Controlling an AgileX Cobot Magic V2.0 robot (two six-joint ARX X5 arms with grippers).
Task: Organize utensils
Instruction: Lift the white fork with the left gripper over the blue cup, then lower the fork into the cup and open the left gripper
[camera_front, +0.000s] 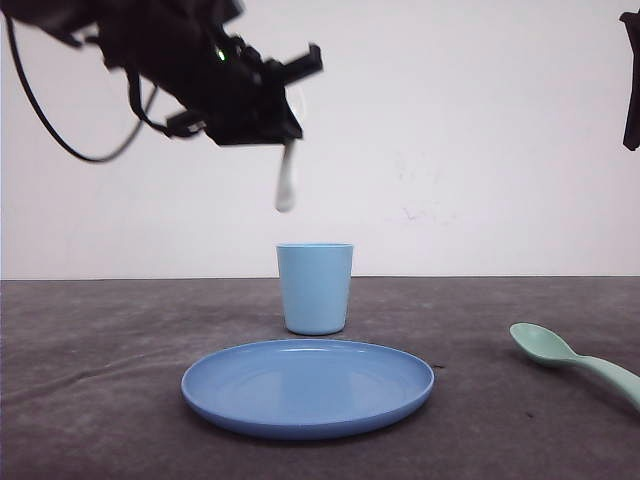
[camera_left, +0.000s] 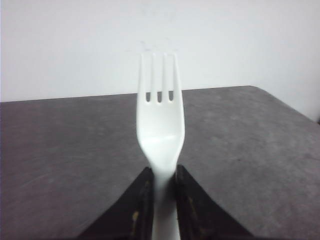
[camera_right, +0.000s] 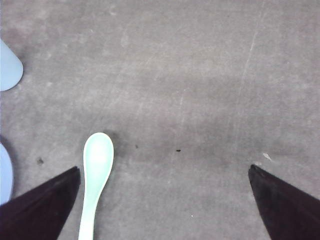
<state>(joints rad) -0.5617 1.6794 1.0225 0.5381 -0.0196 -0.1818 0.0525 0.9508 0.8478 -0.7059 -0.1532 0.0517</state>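
Holding the white fork in my left gripper, upper left of the front frame, jaws pinched on the handle so the blurred utensil hangs down, high above the light blue cup and a little left of it; I judge this grip is meant to let the fork drop upright into the cup. Cup: upright, centre frame, just behind the round blue plate, which sits bare at lower centre. Mint-green spoon: lying flat on the dark table, lower right, well apart from the plate, untouched. My right gripper: jaws spread wide, holding nothing, hovering to the right of the spoon's bowl, presumably staged for that pickup next.
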